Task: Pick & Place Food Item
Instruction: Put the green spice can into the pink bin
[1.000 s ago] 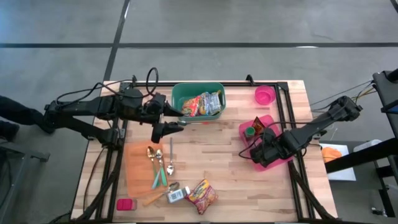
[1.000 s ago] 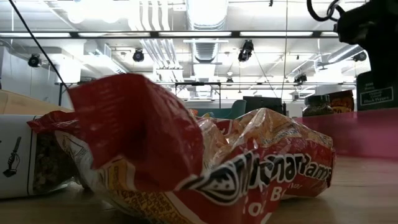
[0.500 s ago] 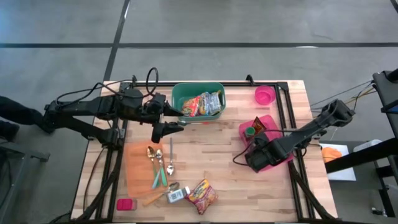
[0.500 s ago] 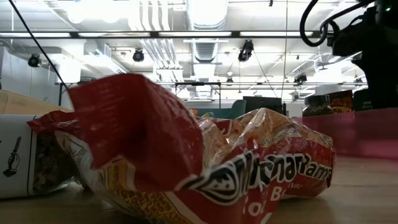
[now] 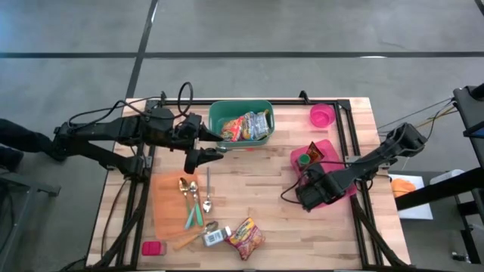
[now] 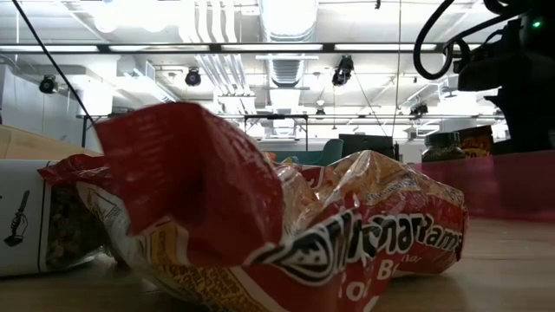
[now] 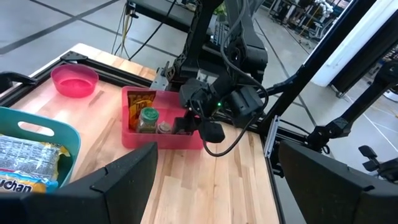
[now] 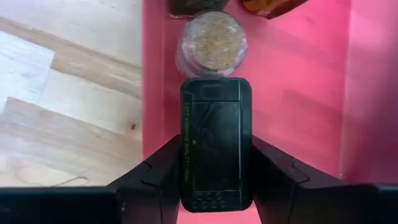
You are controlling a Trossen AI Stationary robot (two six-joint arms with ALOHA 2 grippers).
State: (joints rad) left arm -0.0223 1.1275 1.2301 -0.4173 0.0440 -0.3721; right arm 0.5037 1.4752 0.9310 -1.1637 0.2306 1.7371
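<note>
A pink bin (image 5: 325, 143) stands at the table's right and holds a green-lidded spice jar (image 5: 304, 159) and a brown packet (image 5: 314, 151). My right gripper (image 5: 310, 195) points down into the bin's near end, shut on a black rectangular tin (image 8: 216, 143) just in front of the jar (image 8: 211, 40). In the low view the bin wall (image 6: 486, 186) hides the tin. My left gripper (image 5: 215, 153) waits open by the green basket (image 5: 215, 113), nothing between its fingers (image 7: 124, 180). My right gripper pinches the black tin's two long sides (image 8: 184, 155) between its two fingers, which come from above and point steeply down. The tin stands upright inside the pink bin (image 8: 298, 93). Whether its bottom rests on the bin's floor I cannot tell.
The green basket holds snack packets (image 5: 248, 125). A pink bowl (image 5: 321, 115) sits at the far right. An orange board (image 5: 168, 204) with spoons, a white spice box (image 5: 215, 236), a red noodle packet (image 5: 246, 236) and a small pink block (image 5: 153, 248) lie near the front.
My right gripper has sunk with the black tin into the pink bin and shifted a little toward the table's near left. In the low view the tin's label, first above the bin wall, has dropped out of sight behind it.
</note>
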